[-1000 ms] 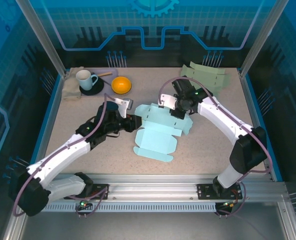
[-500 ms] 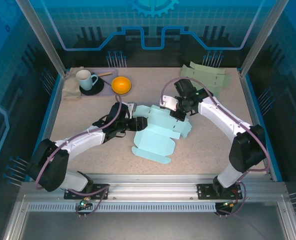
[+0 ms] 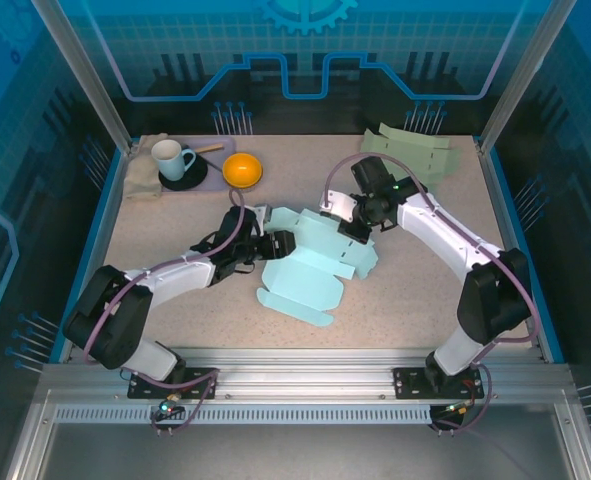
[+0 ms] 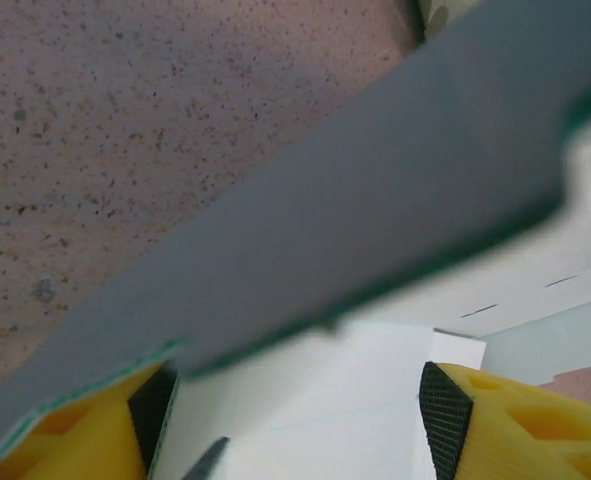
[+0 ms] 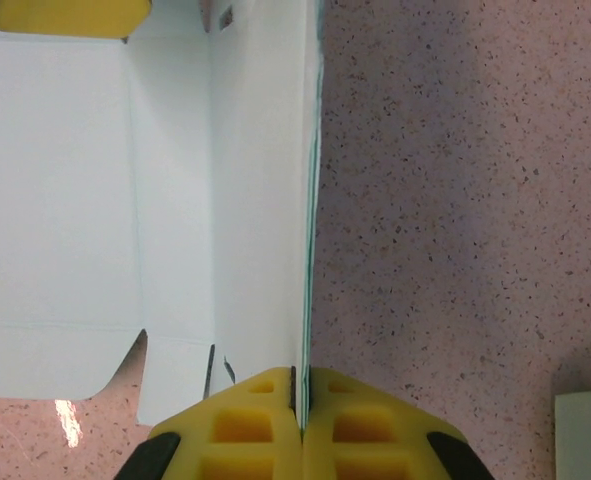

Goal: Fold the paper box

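Since a second ago the left arm has stretched low across the bench (image 3: pixel 415 300), the left hand (image 3: pixel 278 243) has reached the left edge of the paper box (image 3: pixel 310 270), and the box has slid slightly left at mid-bench; the right hand (image 3: pixel 352 228) sits at its far right corner. From the left wrist, the left hand's fingers (image 4: pixel 505 420) stand apart, a dark flap (image 4: pixel 375 200) crossing above them. From the right wrist, the right hand (image 5: pixel 302 405) is clamped on the thin edge of an upright wall (image 5: pixel 265 200). That pinch looks slim: a harder push from the left could pull the wall free or crease the card off its score lines.
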